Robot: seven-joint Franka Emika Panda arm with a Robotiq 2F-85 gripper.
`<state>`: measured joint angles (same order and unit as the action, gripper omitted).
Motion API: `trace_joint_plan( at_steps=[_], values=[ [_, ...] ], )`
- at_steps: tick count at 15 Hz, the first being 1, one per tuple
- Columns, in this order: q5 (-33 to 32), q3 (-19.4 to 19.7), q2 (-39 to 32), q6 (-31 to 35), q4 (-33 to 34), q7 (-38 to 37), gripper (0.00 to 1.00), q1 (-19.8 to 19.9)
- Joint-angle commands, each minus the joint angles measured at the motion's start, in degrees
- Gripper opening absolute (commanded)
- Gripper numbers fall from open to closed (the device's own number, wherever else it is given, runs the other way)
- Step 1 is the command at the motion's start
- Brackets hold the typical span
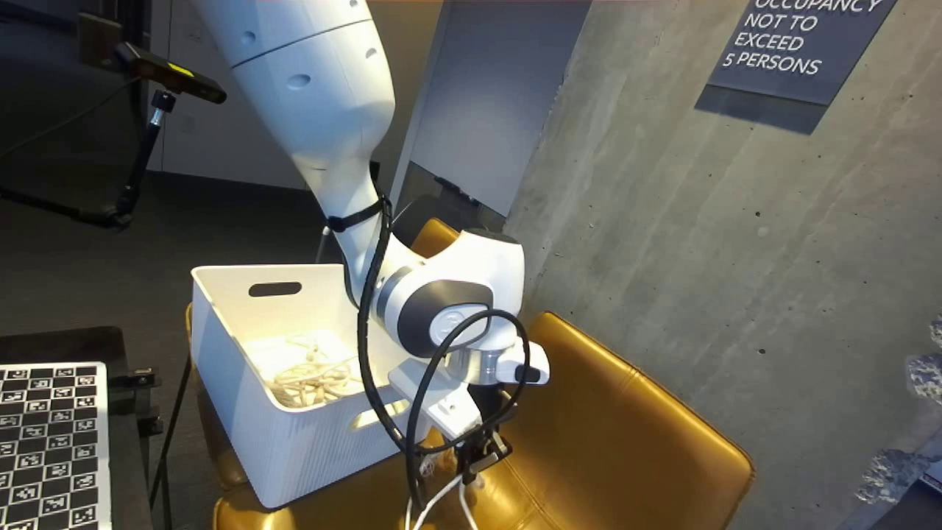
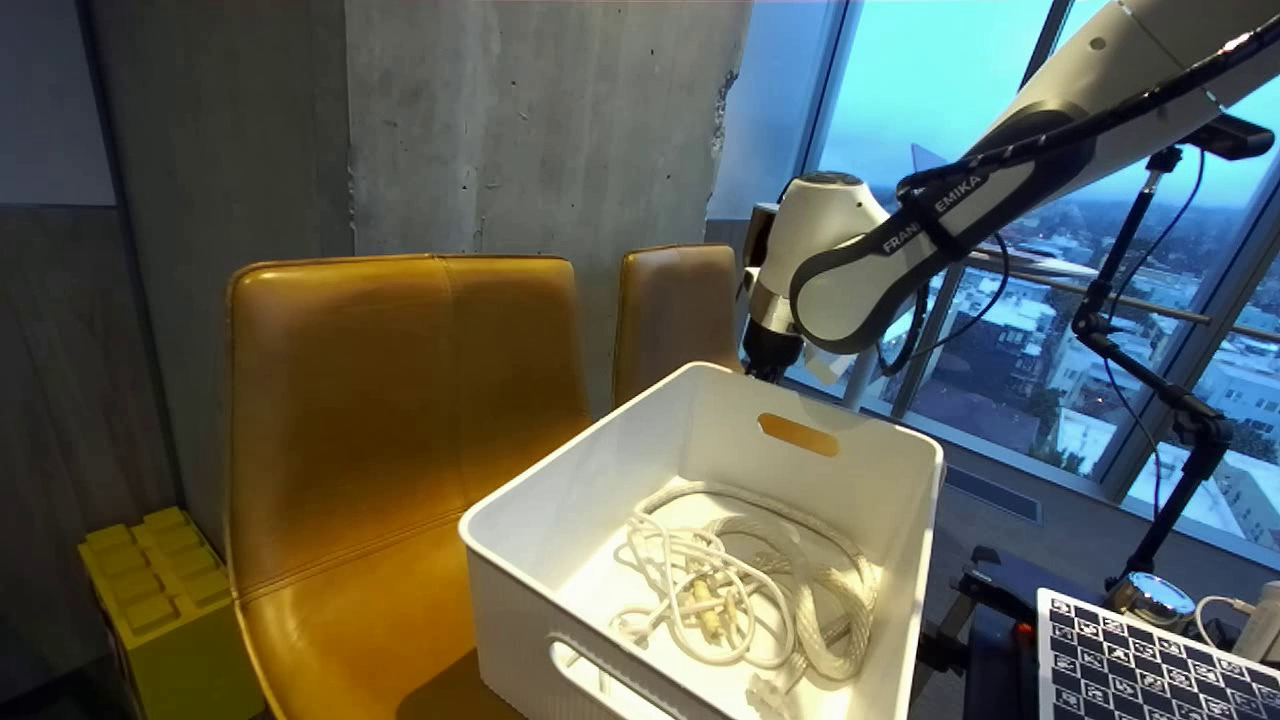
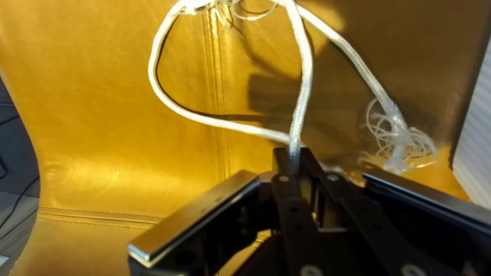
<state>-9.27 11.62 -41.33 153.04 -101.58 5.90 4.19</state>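
Claw (image 3: 294, 163) is clamping a white braided rope (image 3: 306, 73), its two sides pressing together on it. In the wrist view one strand (image 3: 301, 103) is running up from the grip to twelve o'clock, while a loop (image 3: 152, 71) is curving out toward ten. Frayed end (image 3: 399, 140) is splaying loose fibres at three o'clock. Tan leather chair (image 3: 115, 96) is filling the ground behind the rope; white bin (image 3: 477, 153) is showing a ribbed side at three, past the frayed fibres. In an exterior view, robot arm (image 1: 324, 88) is reaching down from eleven o'clock, the bin is sitting at eight with coiled cords (image 1: 320, 383) lying inside, and a patterned board (image 1: 51, 449) is resting at nine. Concrete wall (image 1: 699, 221) is rising between one and two.
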Motion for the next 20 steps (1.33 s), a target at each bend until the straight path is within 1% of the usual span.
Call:
trace_joint_plan(
  at_steps=[1,2,3,6,7,8,11,14,16,17,20],
  values=[
    [-1.6,0.3,1.8,-0.9,-2.1,-0.4,0.06,0.8],
    [-1.5,0.3,1.7,-0.9,-2.1,-0.3,0.02,1.1],
    [-1.5,0.3,1.6,-0.9,-2.2,-0.2,0.00,1.4],
    [-1.2,0.2,1.6,-1.2,-2.0,0.0,0.00,2.3],
    [-1.3,0.2,1.4,-1.1,-2.1,0.1,0.17,2.6],
    [-1.1,0.0,1.2,-0.9,-2.2,0.3,0.27,3.0],
    [-0.8,-0.7,0.8,-0.4,-2.9,0.8,0.47,3.7],
    [-0.6,-1.2,-0.1,0.4,-3.8,0.8,0.69,3.8],
    [-0.4,-1.9,-1.2,0.5,-3.5,1.1,0.82,3.9],
    [-0.3,-2.0,-2.0,0.3,-2.7,1.0,0.91,3.9],
    [-0.3,-2.1,-4.2,0.2,-0.8,0.8,0.90,4.0]
  ],
)
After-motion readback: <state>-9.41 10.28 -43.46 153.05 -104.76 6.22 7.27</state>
